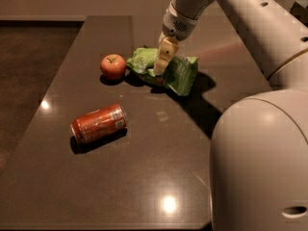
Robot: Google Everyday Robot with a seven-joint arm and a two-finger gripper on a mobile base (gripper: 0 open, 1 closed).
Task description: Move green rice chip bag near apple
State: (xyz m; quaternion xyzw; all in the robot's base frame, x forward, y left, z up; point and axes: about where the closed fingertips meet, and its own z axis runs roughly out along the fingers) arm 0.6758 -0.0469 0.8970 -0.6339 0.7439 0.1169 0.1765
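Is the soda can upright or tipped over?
Tipped: the soda can lies lengthwise on the table. The end effector is at the green rice chip bag.

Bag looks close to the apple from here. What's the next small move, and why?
Probably lift straight up: the chip bag already lies just beside the apple, and the gripper sits at its middle, already open.
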